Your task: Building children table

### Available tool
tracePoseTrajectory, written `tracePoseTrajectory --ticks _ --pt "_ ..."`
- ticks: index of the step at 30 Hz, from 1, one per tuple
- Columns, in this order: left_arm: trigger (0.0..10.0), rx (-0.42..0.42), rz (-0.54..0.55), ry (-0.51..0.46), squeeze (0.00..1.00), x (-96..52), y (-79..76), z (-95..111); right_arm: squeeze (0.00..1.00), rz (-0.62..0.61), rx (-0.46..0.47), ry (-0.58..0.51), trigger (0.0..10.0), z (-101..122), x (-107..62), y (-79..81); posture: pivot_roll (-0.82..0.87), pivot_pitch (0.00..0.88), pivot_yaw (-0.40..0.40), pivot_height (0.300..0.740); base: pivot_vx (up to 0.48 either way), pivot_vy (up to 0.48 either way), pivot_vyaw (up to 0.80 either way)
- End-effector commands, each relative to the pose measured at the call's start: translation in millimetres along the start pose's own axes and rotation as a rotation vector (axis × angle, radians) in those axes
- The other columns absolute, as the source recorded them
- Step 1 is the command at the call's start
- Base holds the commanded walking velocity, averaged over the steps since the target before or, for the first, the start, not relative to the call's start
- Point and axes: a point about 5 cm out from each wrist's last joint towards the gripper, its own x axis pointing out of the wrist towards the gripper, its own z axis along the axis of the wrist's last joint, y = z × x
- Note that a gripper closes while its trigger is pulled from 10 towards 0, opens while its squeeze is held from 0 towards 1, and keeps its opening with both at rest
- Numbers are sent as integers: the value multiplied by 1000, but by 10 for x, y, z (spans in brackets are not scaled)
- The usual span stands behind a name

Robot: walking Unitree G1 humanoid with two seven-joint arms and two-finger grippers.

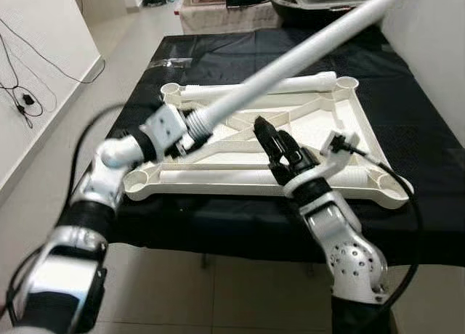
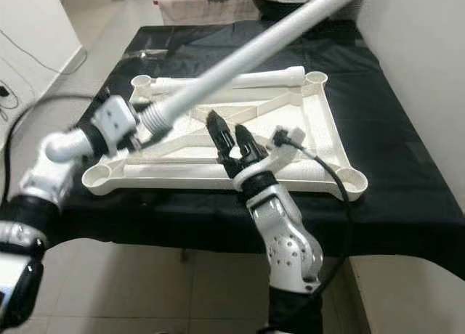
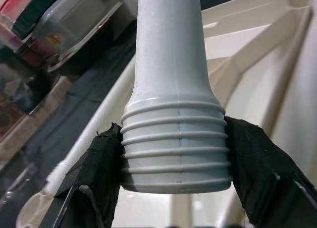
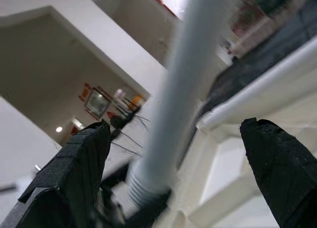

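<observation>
A white plastic tabletop [image 1: 357, 123] lies upside down on a black-covered table [image 1: 407, 94], with a round socket at each corner. My left gripper [image 1: 182, 134] is shut on the threaded end [image 3: 176, 148] of a long white table leg [image 1: 305, 47]. The leg slants up and away to the right, above the tabletop. Black pads [image 3: 99, 163] press on both sides of the thread. My right gripper [image 1: 272, 133] hovers open over the tabletop's middle, just below the leg, touching nothing. Its wrist view shows the leg [image 4: 183, 89] between the spread fingers [image 4: 74, 158]. Another white leg [image 1: 290, 83] lies along the tabletop's far edge.
A dark bin [image 1: 320, 3] stands at the table's far end. A white wall [image 1: 436, 29] runs close along the table's right side. Cables [image 1: 25, 98] hang against the white wall at the left. The table's near edge is just in front of me.
</observation>
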Motion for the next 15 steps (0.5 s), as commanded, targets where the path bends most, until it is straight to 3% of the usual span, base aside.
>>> tracePoseTrajectory --ticks 1,9,13,15 --pt "10000 0 9 -26 0 -7 -71 37 0 42 57 3 10000 -23 83 77 65 107 20 740 0 0 0" --pt "10000 -20 2 -39 0 -10 -225 46 0 48 73 14 10000 -9 119 67 67 109 16 740 0 0 0" --pt "10000 -36 -42 -64 0 10 -433 114 0 38 77 29 10000 -29 148 33 70 109 8 740 0 0 0" --pt "10000 -36 -42 -64 0 10 -433 114 0 38 77 29 10000 -29 148 33 70 109 8 740 0 0 0"
